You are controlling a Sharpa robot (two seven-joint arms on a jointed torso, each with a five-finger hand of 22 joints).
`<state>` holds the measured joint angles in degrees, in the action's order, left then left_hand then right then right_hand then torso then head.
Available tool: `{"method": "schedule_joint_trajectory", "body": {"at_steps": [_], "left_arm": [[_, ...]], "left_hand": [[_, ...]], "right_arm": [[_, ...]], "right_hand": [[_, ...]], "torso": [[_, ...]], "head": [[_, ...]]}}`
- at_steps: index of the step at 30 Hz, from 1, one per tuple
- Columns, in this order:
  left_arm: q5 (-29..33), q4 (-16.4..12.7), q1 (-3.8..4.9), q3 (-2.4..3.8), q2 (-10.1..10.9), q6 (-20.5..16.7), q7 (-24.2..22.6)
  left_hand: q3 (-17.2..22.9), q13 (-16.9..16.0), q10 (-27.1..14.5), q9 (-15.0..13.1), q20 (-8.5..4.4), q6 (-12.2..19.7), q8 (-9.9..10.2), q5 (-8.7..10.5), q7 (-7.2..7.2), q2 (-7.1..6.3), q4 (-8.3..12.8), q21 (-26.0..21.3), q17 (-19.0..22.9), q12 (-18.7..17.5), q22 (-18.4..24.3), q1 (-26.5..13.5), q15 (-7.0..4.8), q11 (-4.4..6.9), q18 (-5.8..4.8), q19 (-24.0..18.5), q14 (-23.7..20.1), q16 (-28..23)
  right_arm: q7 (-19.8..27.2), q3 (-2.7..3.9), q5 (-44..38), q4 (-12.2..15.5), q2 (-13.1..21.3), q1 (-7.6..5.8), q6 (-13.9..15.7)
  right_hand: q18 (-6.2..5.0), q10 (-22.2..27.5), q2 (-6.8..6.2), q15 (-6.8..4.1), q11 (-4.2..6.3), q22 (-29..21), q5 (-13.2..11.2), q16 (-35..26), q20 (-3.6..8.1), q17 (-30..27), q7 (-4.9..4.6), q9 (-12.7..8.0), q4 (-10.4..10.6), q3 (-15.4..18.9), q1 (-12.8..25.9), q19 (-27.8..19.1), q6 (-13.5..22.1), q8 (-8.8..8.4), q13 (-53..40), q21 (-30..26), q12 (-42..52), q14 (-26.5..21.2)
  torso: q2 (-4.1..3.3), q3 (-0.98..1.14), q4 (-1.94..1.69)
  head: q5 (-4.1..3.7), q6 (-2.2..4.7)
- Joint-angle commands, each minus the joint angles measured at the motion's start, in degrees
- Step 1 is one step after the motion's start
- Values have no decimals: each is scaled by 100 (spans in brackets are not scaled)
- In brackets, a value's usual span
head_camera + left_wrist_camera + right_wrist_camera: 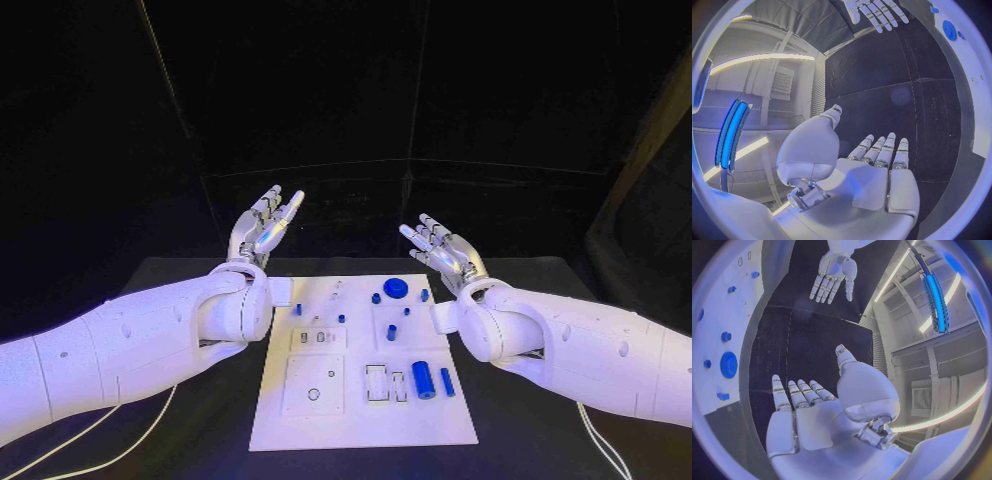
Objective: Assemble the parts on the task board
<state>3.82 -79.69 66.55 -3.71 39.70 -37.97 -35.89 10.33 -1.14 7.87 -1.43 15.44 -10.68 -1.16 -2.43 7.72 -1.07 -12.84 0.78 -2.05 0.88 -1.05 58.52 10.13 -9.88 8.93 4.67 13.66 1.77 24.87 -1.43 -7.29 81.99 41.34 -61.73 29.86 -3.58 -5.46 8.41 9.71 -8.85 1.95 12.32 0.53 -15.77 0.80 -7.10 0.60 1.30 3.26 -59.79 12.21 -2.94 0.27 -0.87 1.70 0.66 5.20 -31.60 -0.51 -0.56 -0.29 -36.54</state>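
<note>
Left hand (pixel 264 228) and right hand (pixel 444 250) raised, fingers apart, beyond the task board (pixel 361 420); blue parts (pixel 423 379) on it.

We see bare tabletop (pixel 173 275) beyond the task board's (pixel 361 425) far edge, where the left hand (pixel 264 228) and right hand (pixel 444 250) hang apart, fingers spread. Blue parts (pixel 395 288) stand along the board's far and right side; its near edge lies flat.

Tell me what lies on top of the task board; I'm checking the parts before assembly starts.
On the task board lie small blue parts: a round disc, a cylinder, some pegs. Both forearms hide its side edges near the wrists.
</note>
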Motion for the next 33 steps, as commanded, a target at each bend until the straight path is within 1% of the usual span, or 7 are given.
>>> {"method": "schedule_joint_trajectory", "body": {"at_steps": [1,7,8,10,15,20,33], "left_arm": [[95,3,9,6,-7,252,-324],[95,3,9,6,-7,252,-324],[115,33,7,4,139,461,-214],[115,20,7,3,171,500,-212],[24,-58,6,1,312,607,-203],[-283,-170,5,-2,480,977,-49],[-585,-925,3,-3,1005,1528,243]], "left_hand": [[21,-10,18,-11,62,-53,-35,-36,468,6,-48,38,-12,34,-8,150,29,-68,79,4,66,32],[48,-31,173,-27,107,-169,-58,-35,570,32,-5,92,-74,60,-43,214,116,-170,56,133,450,125],[58,-47,306,-40,122,-270,-78,-38,611,39,29,137,-114,85,-70,259,151,-220,33,242,712,200],[70,-75,562,-68,129,-490,-124,-33,703,52,89,219,-171,132,-115,333,223,-303,-27,430,1111,319],[83,-248,2219,-232,131,-1794,-452,-38,814,34,341,1129,-403,523,-582,634,263,-433,-74,2514,2833,895],[81,-428,4274,-418,7,-3546,-905,-45,694,94,536,1845,-587,1163,-851,832,-113,-175,181,4005,4180,1401],[37,-292,5116,-290,-295,-4187,-871,-43,488,120,859,2068,-874,1038,-840,1083,-415,74,166,4814,5149,1426]], "right_arm": [[-284,-10,-607,-98,-43,-36,-979],[-348,-24,-731,-178,-77,-55,-1195],[-107,-22,-1353,-429,15,-56,-757],[-80,-21,-1548,-479,24,-57,-701],[-59,-16,-2138,-584,55,-59,-631],[-116,-11,-2755,-630,86,-99,-619],[-1100,56,-5517,-850,55,-516,-872]], "right_hand": [[-102,-335,38,180,-262,80,32,103,-95,59,-619,43,-218,-13,-572,332,-290,79,-48,159,76,432],[-380,-2087,-17,328,-532,432,-67,615,-75,260,-856,235,-736,-170,-1275,2164,-1697,408,-223,886,428,2560],[-432,-2663,-35,308,-553,475,-77,743,-70,296,-845,282,-830,-202,-1383,2420,-2079,506,-271,1012,560,3100],[-513,-3461,-51,235,-481,496,-96,878,-83,317,-818,326,-950,-241,-1507,2652,-2582,617,-309,1123,711,3839],[-695,-4419,-71,20,-305,505,-112,965,-43,297,-721,362,-1165,-311,-1669,3170,-3588,766,-284,1329,799,4739],[-698,-4795,-71,-112,-209,470,-115,866,68,280,-659,325,-1308,-365,-1690,3559,-4211,736,-269,1439,675,5229],[-690,-5913,-207,-604,128,742,-53,1023,636,432,-419,328,-1779,-577,-1749,4739,-5202,665,-277,2231,525,6744]], "torso": [[-1,-1,-2],[-1,-1,-2],[-98,-3,9],[-99,-4,-1],[-162,-5,-6],[-285,2,-16],[-642,-47,-109]], "head": [[2,0],[2,0],[-27,9],[-33,-4],[-15,9],[5,56],[-103,195]]}}
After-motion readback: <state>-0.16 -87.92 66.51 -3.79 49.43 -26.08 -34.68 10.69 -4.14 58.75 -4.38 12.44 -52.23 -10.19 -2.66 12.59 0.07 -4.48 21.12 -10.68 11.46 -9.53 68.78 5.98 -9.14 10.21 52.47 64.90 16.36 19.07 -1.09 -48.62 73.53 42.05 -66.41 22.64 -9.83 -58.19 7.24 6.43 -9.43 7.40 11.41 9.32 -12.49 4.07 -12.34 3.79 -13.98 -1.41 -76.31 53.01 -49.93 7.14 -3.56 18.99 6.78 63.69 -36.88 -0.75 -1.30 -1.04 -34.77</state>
